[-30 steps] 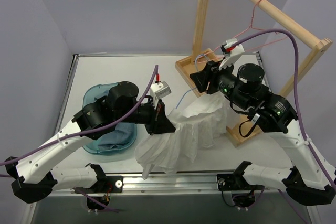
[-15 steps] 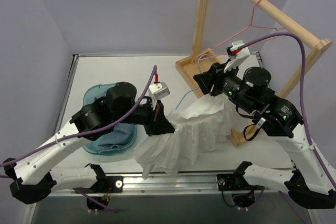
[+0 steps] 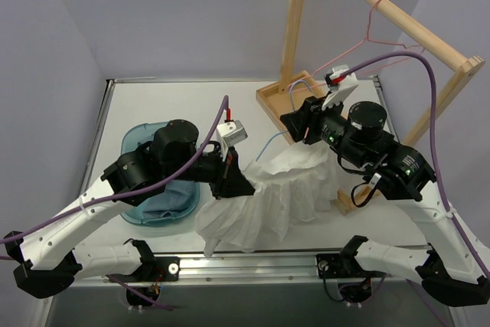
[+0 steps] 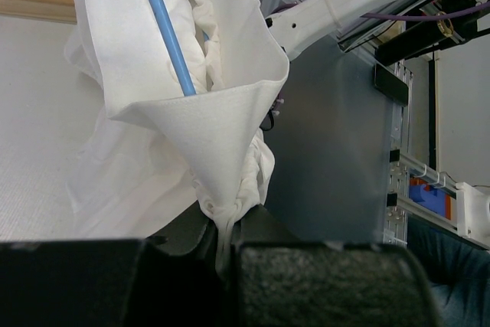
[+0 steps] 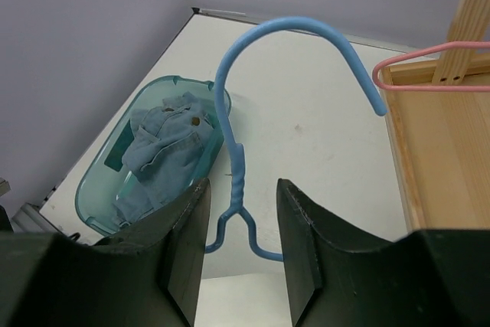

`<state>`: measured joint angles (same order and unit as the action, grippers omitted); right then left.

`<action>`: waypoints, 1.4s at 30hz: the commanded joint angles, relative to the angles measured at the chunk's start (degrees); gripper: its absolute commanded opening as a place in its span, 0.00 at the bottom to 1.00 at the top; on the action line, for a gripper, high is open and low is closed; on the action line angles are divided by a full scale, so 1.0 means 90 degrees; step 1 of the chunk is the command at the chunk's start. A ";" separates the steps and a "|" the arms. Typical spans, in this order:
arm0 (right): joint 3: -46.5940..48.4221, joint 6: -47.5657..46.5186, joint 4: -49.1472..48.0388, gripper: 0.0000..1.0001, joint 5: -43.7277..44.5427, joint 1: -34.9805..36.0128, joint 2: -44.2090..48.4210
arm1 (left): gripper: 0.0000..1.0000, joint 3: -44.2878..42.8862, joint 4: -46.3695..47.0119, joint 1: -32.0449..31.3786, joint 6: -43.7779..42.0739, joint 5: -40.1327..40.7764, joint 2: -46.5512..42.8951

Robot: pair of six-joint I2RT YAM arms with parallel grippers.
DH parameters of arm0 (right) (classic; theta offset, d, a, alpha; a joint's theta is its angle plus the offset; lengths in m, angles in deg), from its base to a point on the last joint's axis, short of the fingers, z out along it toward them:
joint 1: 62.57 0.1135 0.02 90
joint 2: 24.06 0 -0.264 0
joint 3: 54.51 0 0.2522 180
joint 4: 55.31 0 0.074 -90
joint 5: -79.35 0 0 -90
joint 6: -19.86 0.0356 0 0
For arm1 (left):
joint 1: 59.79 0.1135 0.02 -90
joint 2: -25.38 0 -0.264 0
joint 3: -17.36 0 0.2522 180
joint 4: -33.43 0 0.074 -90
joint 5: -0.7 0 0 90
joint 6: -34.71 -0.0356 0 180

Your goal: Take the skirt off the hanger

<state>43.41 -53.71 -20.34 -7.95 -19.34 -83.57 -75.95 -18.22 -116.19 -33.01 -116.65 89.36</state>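
Observation:
The white pleated skirt (image 3: 268,197) hangs bunched between my two grippers, its hem drooping to the table's near edge. My left gripper (image 3: 230,183) is shut on a pinched fold of the skirt (image 4: 222,135), seen between its jaws (image 4: 226,223). The light-blue hanger (image 3: 290,91) sticks up from my right gripper (image 3: 293,122). In the right wrist view its twisted neck (image 5: 238,181) stands between the jaws (image 5: 243,183). The jaws are partly apart, and the flaring shoulder wires reach both inner faces. One blue arm (image 4: 164,28) runs down inside the skirt's waist.
A teal tub (image 3: 136,149) at the left holds a blue denim garment (image 5: 164,139). A wooden rack (image 3: 295,28) stands at the back right with a pink hanger (image 3: 371,24) on its bar. The pink hanger's end (image 5: 429,55) is close to the blue hook.
My right gripper, with the hanger, shifted a little right and then back left. My left gripper kept its hold on the skirt and barely moved.

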 commanded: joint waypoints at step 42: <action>0.1068 0.0773 0.1226 0.00 0.1409 0.0041 0.0254 | 0.49 0.0469 -0.0604 0.0075 -0.0503 0.1232 -0.0313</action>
<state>49.71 -47.24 -8.86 2.15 -19.34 -82.87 -72.41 -21.70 -116.02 -36.18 -107.56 87.05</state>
